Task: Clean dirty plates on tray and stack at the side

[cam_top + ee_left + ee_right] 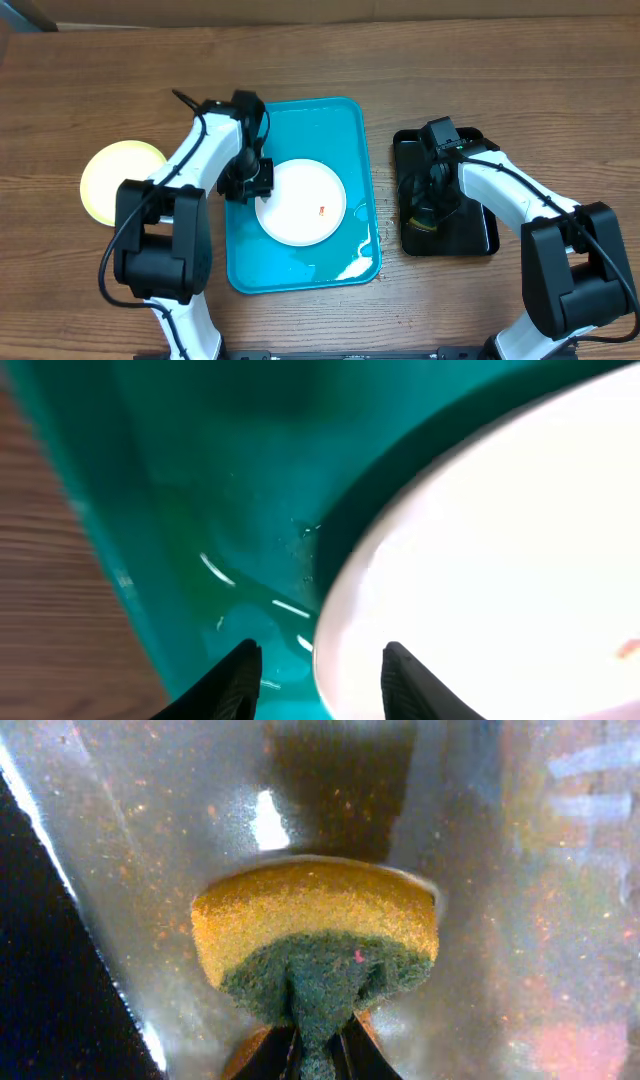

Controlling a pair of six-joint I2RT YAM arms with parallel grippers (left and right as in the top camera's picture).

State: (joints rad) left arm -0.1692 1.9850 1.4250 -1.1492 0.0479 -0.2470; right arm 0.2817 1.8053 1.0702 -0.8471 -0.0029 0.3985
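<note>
On large turquoise plastic tray (345, 125): round white plate (300, 205); left gripper (320, 660) parted, seemingly astride its rim. Over glossy black tray (482, 238): right gripper (318, 1048) clamped on yellow-green sponge (315, 930).

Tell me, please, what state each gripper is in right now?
Left gripper: open, fingers either side of the white plate edge.
Right gripper: closed, holding the sponge.

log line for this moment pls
left tool open at rim of round white plate in turquoise plastic tray | right tool shut on yellow-green sponge over black tray | pale yellow plate on table
</note>
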